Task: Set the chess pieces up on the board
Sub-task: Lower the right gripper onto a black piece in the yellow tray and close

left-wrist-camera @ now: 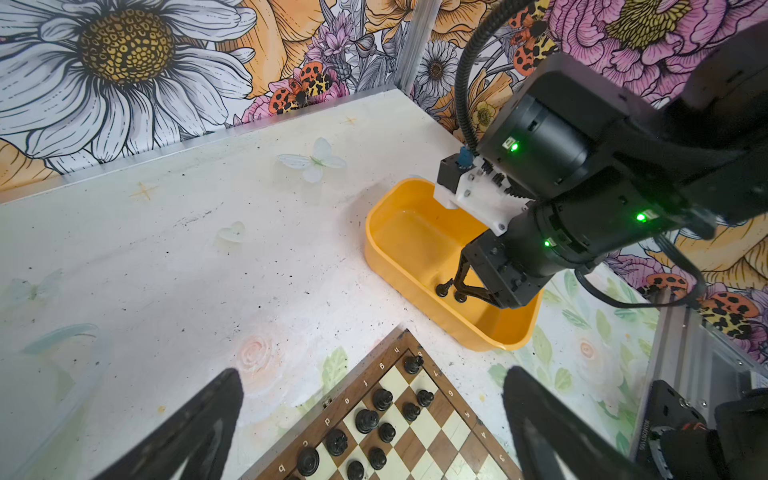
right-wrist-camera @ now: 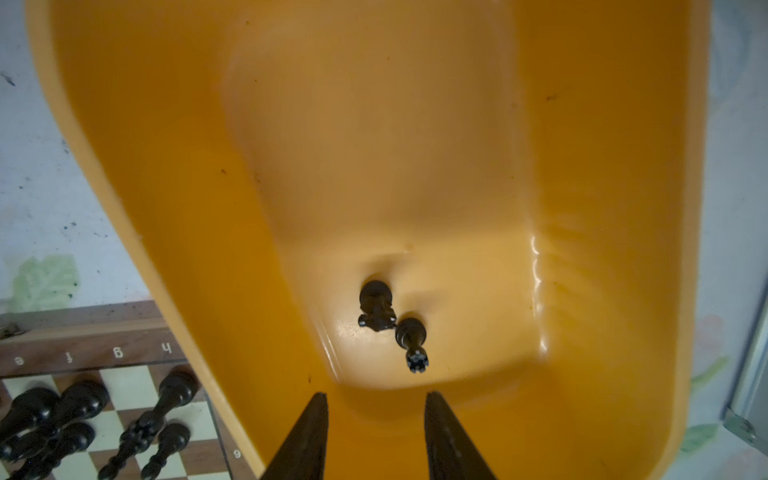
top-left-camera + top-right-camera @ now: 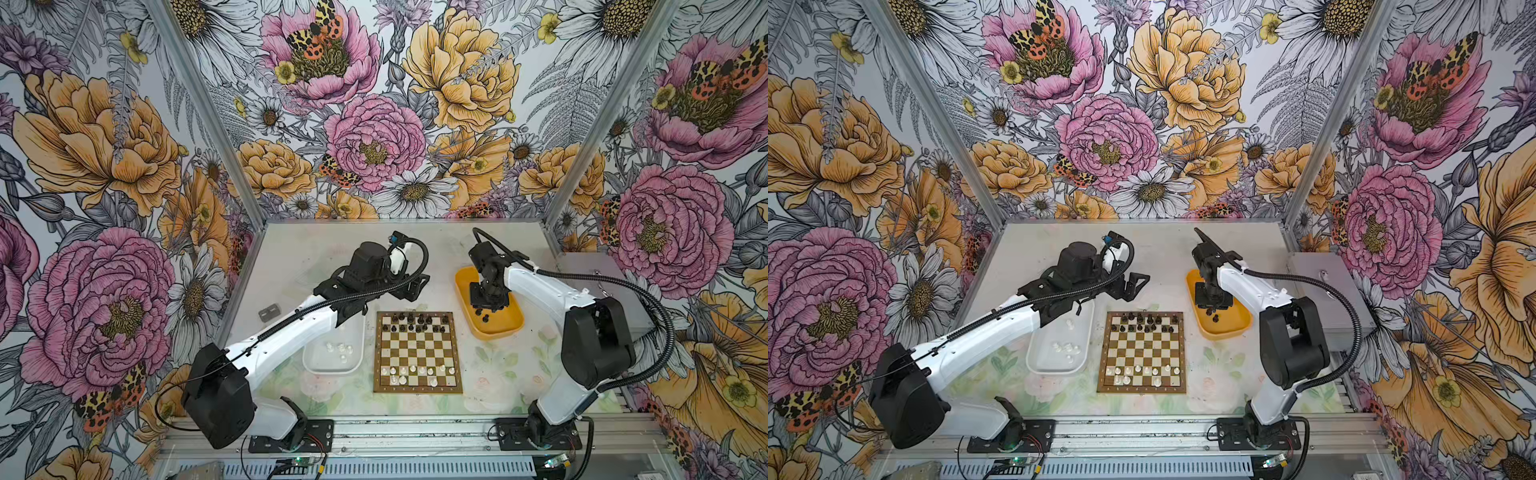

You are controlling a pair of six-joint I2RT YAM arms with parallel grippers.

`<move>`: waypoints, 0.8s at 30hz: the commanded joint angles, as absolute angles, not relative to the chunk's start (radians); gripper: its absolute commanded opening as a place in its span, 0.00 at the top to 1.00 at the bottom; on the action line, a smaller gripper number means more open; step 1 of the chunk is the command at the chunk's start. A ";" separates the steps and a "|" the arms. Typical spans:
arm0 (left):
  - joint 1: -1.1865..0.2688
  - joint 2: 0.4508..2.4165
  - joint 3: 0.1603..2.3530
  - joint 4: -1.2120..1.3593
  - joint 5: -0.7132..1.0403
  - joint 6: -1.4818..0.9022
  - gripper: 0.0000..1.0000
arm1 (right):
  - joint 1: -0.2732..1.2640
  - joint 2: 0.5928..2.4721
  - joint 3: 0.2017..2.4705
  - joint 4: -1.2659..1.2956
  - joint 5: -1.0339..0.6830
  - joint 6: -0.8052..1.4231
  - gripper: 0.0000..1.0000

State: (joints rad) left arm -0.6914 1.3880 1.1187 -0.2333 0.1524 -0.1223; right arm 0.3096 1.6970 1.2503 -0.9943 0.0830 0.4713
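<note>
On table (image 3: 291, 257), board (image 3: 417, 353) centred, reachable by both arms, part-filled. Yellow tray (image 3: 503, 328) right, white tray (image 3: 316, 361) left: colours split per arm, prob. Over two lying black pieces (image 2: 376, 305), right gripper (image 2: 376, 399), fingers part-open, empty. By board's far edge, left gripper (image 1: 374, 372), fingers wide, empty. Border letters (image 2: 118, 353) e–h readable.

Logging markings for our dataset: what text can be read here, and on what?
"b c d e f g h": one border of the board, left wrist view.
"8 7 6 5 4 3": the adjoining border.
Too small to read: stickers on the right arm.
</note>
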 commanded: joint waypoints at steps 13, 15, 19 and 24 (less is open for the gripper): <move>-0.686 1.356 1.132 -0.232 0.145 -0.110 0.01 | 0.273 1.795 1.248 -0.911 0.084 0.448 0.60; -0.685 1.355 1.131 -0.236 0.141 -0.110 0.01 | 0.269 1.807 1.253 -0.908 0.081 0.442 0.60; -0.686 1.354 1.134 -0.241 0.133 -0.110 0.01 | 0.266 1.825 1.261 -0.902 0.073 0.436 0.63; -0.683 1.364 1.143 -0.240 0.133 -0.111 0.01 | 0.263 1.836 1.270 -0.897 0.063 0.431 0.65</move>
State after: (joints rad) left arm -0.6899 1.3808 1.1187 -0.2375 0.1474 -0.1226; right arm 0.2684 1.8168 1.2350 -0.9218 0.0742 0.4442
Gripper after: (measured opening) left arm 0.989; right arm 0.351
